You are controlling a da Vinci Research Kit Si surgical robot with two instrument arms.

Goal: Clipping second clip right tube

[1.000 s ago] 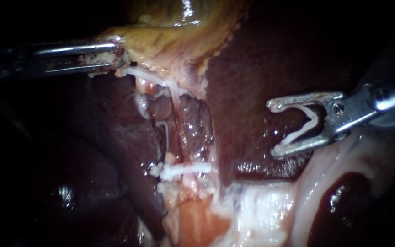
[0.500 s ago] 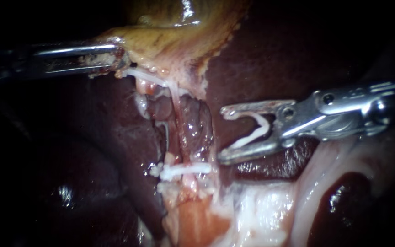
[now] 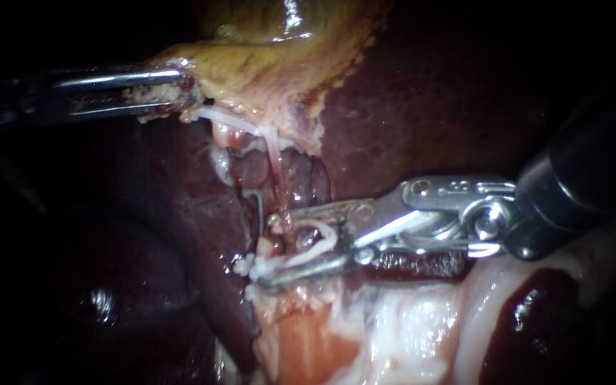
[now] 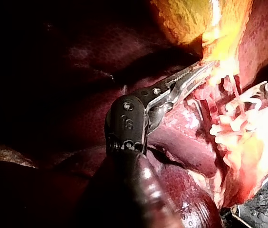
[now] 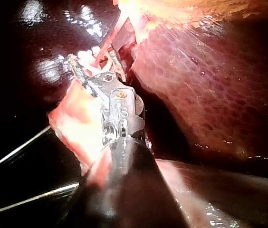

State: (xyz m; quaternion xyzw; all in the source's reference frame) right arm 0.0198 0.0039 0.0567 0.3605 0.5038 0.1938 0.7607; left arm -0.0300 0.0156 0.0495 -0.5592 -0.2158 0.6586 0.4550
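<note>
Just ajar: right instrument's (image 3: 269, 249) jaws, clip (image 3: 316, 239) between them, astride tube (image 3: 277, 182).

Blackness rings the scene, while bright light glints off the wet, dark liver (image 3: 422, 107) behind.

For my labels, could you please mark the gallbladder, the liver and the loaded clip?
gallbladder (image 3: 265, 64): endoscope view, its yellow wall.
liver (image 3: 429, 107): endoscope view, its dark surface.
clip (image 3: 328, 236): endoscope view, its white bend.
</note>
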